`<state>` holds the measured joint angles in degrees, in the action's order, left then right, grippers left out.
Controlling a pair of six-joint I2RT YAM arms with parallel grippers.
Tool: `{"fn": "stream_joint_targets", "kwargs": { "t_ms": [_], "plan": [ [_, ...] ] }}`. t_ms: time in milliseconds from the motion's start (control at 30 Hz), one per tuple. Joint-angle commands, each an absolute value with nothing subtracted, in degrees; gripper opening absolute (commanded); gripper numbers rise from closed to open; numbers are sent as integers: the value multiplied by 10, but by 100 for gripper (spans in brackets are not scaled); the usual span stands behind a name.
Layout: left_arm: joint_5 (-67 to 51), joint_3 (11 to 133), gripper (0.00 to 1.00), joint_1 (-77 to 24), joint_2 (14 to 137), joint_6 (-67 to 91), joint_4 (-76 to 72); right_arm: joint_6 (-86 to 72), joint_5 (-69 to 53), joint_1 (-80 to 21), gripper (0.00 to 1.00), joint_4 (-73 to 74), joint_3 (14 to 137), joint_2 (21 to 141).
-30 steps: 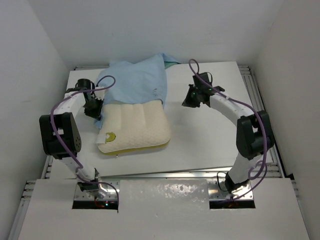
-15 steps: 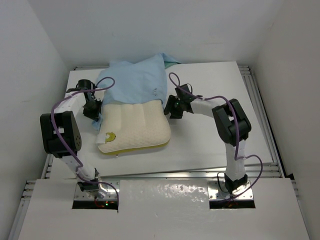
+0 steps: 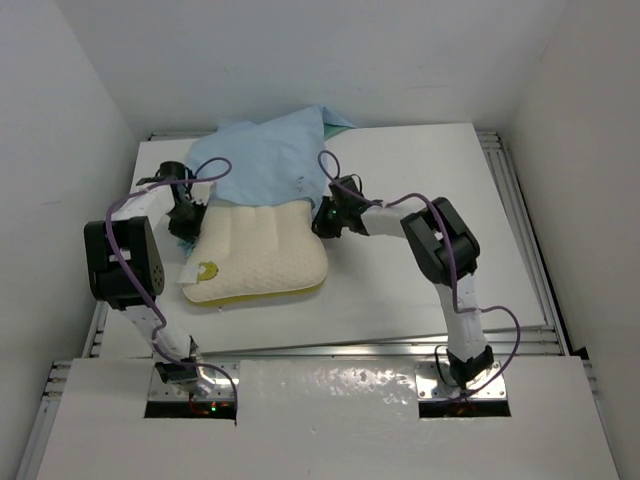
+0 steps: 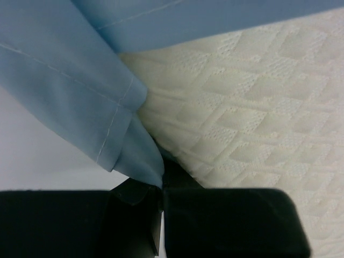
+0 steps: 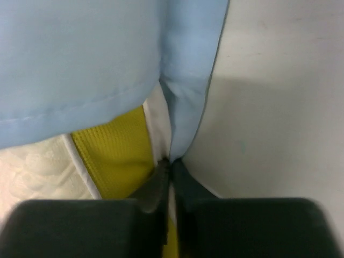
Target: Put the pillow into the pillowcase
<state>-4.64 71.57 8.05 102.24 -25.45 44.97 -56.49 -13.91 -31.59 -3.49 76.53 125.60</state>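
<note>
- Over the top we go: the pillow [image 3: 255, 255] lies left of centre on the white table [image 3: 430, 190]. It is a thick cream foam block, rectangular, with soft ridges running from front to back.
- A yellow band [image 3: 275, 293] lines its near edge, and a small round yellow-green logo [image 3: 208, 268] sits by the near-left corner.
- The pillowcase [image 3: 262, 160] is floppy matte light-blue cloth, rumpled and spread behind the pillow. Its near hem drapes over the pillow's far end, so only that end is covered. A sliver of mint green peeks out at the far corner.
- The left gripper [image 3: 188, 215] is at the pillow's far-left corner. Its wrist camera shows black fingers [image 4: 226, 220] pressed together on a folded, stitched hem of the blue cloth. The pillow's diamond-quilted knit cover lies just beside them.
- The right gripper [image 3: 325, 215] is at the far-right corner. In close-up its jaws are drawn nearly together, pinching a narrow fold of the blue fabric. The band's yellow mesh and white piping sit right alongside.
</note>
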Motion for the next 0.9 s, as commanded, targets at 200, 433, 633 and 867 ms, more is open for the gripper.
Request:
{"fn": "stream_joint_targets", "kwargs": {
  "t_ms": [200,433,633,867],
  "plan": [
    [-175,791,0,83,1027,-263,538,-631,-141,-286,0,-202,634,1169],
    [-305,1036,0,92,1048,-352,755,-683,-258,-247,0,-245,579,947],
    [-355,1145,0,92,1059,-329,755,-685,-267,-211,0,-224,568,882],
    [-220,1037,26,93,1076,-337,735,-528,-200,-221,37,11,618,909]
  ]
}}
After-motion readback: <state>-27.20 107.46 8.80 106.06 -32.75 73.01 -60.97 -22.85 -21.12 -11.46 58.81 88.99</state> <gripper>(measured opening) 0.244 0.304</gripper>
